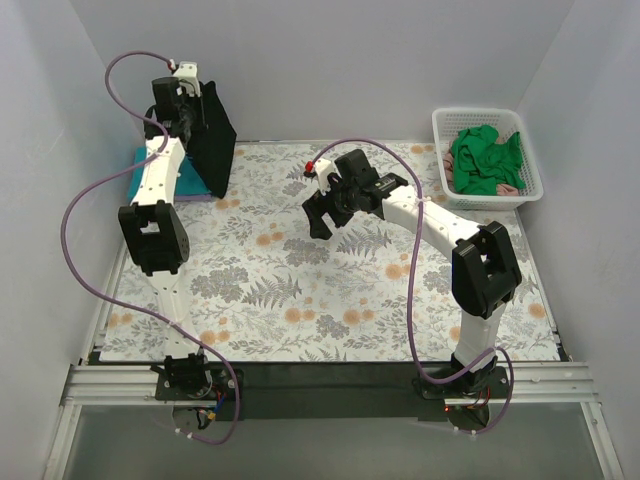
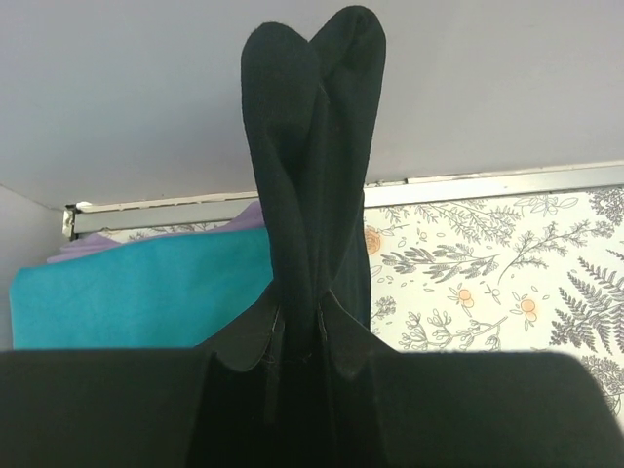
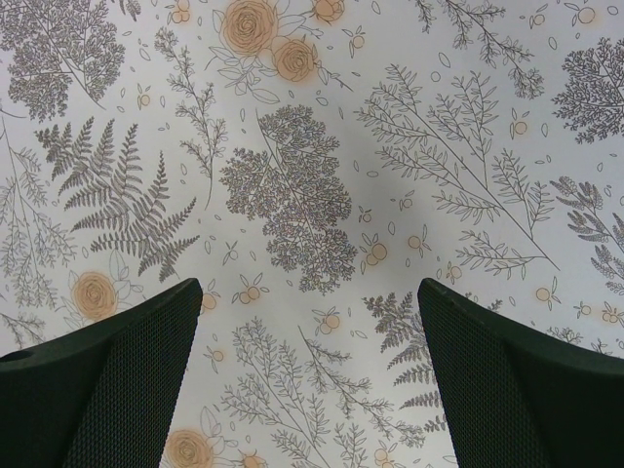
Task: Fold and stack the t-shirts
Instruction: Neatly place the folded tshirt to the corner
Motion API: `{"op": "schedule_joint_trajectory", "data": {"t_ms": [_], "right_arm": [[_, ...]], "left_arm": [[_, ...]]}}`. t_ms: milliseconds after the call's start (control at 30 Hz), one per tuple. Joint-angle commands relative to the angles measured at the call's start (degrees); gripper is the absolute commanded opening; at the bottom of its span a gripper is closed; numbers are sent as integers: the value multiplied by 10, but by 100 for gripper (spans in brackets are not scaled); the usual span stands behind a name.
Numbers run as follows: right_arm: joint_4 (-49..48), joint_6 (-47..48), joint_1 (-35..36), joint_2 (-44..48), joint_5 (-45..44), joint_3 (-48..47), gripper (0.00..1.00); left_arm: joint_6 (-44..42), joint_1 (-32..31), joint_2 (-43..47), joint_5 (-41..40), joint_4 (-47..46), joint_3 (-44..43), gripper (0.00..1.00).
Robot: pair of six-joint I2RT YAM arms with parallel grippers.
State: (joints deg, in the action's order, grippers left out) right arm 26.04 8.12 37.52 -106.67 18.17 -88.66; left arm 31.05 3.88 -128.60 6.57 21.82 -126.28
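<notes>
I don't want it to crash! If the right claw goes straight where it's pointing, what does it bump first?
Probably the fern-print table cover: the open right claw points down at a bare patch, nothing in between. Depth is hard to judge.

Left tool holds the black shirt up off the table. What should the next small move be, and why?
Probably shift over and lower the black shirt onto the teal shirt: the left tool is shut on it, doubled over, hanging beside that pile.

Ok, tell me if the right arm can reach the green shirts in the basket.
Probably yes: the right gripper is open and empty, and the green shirts lie uncovered in the basket.
</notes>
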Motion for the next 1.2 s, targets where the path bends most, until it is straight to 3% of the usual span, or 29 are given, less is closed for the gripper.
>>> {"op": "schedule_joint_trajectory", "data": {"t_ms": [0,433,1167], "right_arm": [[-4,2,0,3,9,-6,98],[-4,-1,0,-6,12,-11,98],[-4,-1,0,-12,11,-6,98]], "left_arm": [[-10,0,84,-1,-13,-36,0],[12,1,107,13,3,-22,0],[-14,39,49,1,-14,4,0]]}}
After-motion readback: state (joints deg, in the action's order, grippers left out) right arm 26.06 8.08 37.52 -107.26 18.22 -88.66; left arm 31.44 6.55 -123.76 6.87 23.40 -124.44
